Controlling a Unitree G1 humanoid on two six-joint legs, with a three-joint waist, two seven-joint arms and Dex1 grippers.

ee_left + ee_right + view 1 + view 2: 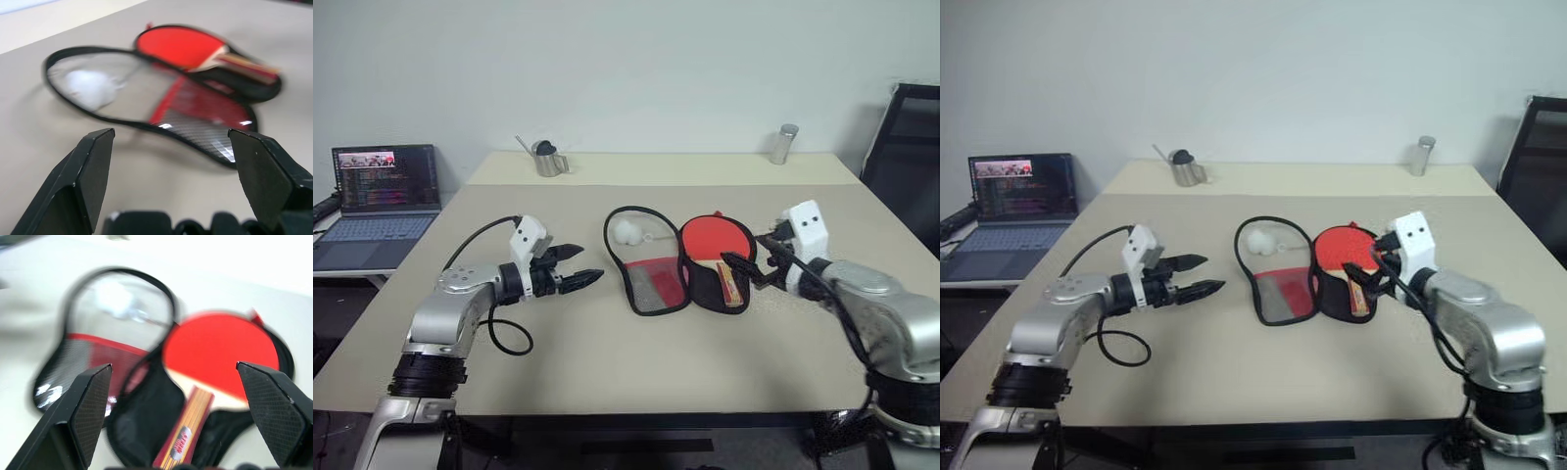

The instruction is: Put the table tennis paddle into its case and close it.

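**A:** so where's the bat at? The flat table tennis paddle with the round red rubber face and striped light wooden handle (719,250) is lying inside the right half of the soft paddle-shaped zip case with black trim (683,259), which is spread wide open like a book in the middle of the beige table (607,362). Red face up, handle pointing toward the robot's side of the table.

**B:** yep, and the left half of that case is the flap with a clear window up top and red fabric plus black mesh lower down. There are small white balls (627,231) showing in the window part. Can't tell if they're under the plastic or on top of it.

**A:** arms? The right gripper (750,260) hangs just beside the case's right edge, near the paddle handle, pointing left across it. Fingers spread wide, nothing between them, not touching the paddle.

**B:** the left gripper (574,270) is off to the left of the case, clear of it, forearm low over the table, pointing right at the flap. Its two black fingers are apart too, nothing in them.

**A:** further out from the case: small metal pitcher (548,159) and a metal cylinder (784,144) at the far edge of the table, open laptop (384,196) on a side desk way off to the left.
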